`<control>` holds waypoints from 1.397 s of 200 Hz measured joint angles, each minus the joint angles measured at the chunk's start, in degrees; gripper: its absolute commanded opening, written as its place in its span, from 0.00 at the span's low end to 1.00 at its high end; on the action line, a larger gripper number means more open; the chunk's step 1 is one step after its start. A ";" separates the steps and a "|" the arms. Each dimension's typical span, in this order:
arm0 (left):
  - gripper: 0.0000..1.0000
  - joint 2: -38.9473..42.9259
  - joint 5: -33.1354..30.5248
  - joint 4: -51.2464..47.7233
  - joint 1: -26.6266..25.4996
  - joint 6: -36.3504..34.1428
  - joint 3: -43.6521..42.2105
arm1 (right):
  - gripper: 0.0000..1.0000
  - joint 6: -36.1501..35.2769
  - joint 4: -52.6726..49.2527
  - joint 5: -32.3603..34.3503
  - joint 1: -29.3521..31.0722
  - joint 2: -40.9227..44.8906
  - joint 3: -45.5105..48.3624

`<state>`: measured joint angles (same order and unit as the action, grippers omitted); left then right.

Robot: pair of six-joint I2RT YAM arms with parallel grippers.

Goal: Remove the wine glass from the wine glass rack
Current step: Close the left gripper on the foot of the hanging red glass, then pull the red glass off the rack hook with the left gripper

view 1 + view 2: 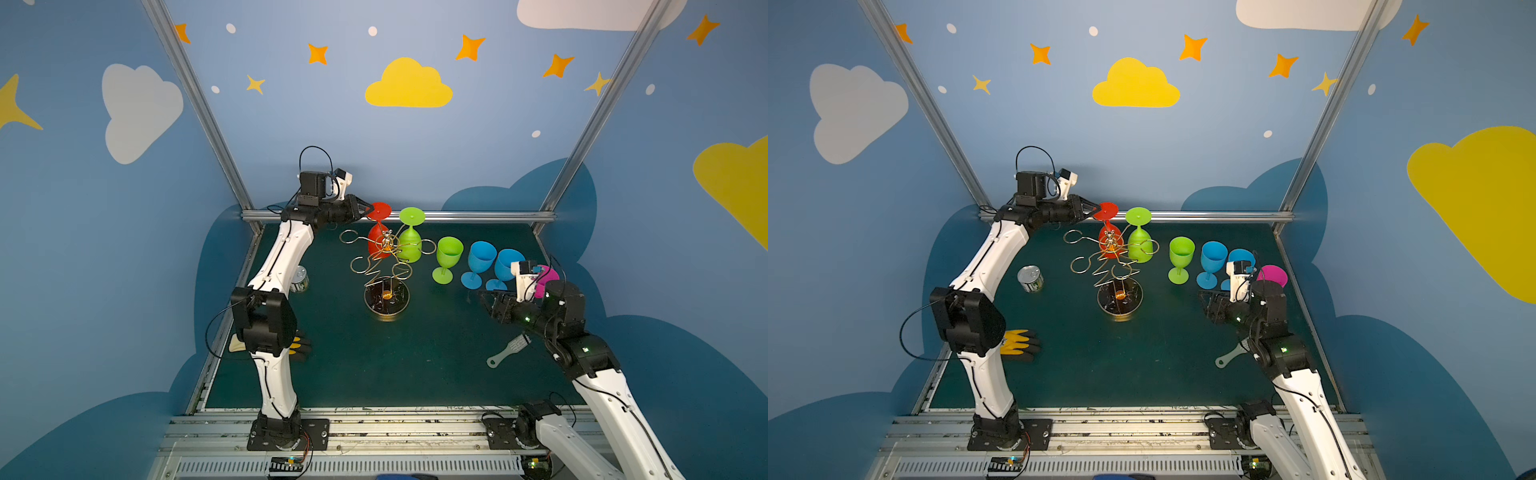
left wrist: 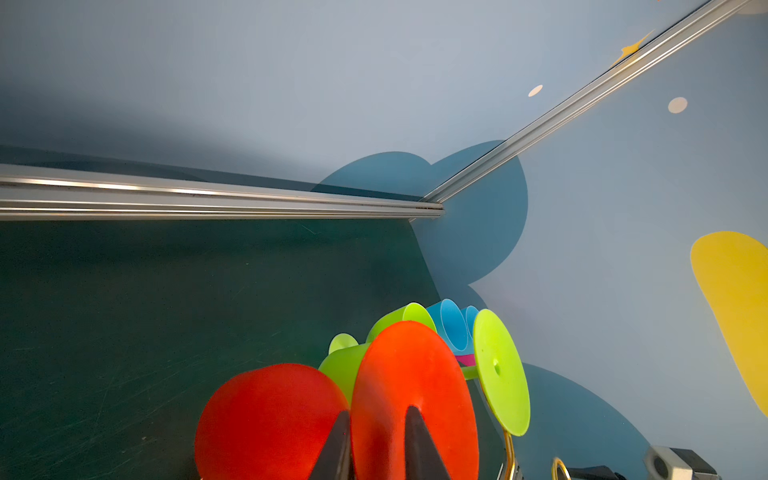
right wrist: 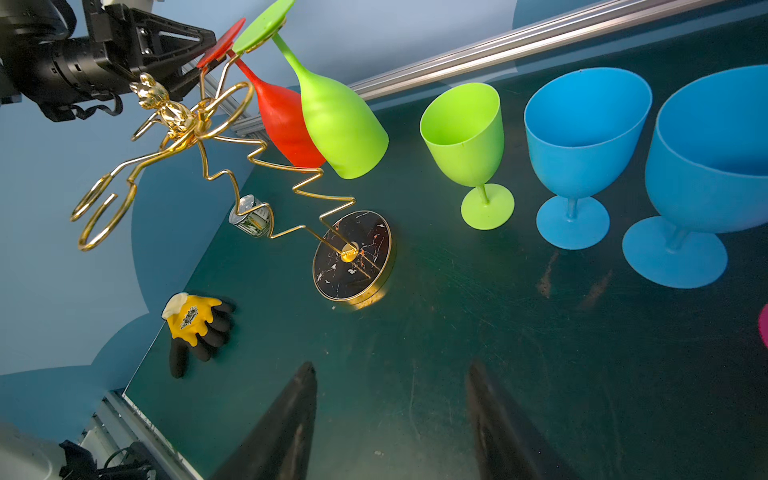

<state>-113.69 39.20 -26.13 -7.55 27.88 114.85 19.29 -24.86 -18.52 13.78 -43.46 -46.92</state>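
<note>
Left gripper (image 2: 377, 411) was closing around foot of red wine glass (image 2: 270, 415), hung inverted on wine glass rack (image 3: 351, 266) | right gripper (image 3: 391, 365) hovered open, empty, above table (image 3: 415, 332).

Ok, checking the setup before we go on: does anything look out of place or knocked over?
Nothing is knocked over or spilled. The only strays are a yellow and black glove, a tin can and a grey brush, none of which belongs with the glassware.
</note>
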 measured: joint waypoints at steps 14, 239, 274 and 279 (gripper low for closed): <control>0.18 0.00 -0.04 -0.15 0.07 -0.07 0.00 | 0.58 0.00 -0.04 0.04 0.00 0.00 0.00; 0.03 2.51 7.72 14.95 2.95 14.91 -8.07 | 0.58 0.00 -0.85 0.52 0.00 1.05 0.00; 0.03 4.02 8.59 18.71 3.08 17.97 -10.80 | 0.58 -0.07 -1.73 0.52 -0.02 1.09 -0.68; 0.03 4.20 8.72 19.45 3.13 18.43 -11.10 | 0.58 -0.04 -1.84 0.52 -0.02 1.09 -0.85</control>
<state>-109.49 47.92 -6.68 -4.43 46.30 103.74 19.25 -26.70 -18.00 13.76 -42.37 -47.77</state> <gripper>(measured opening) 0.047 0.582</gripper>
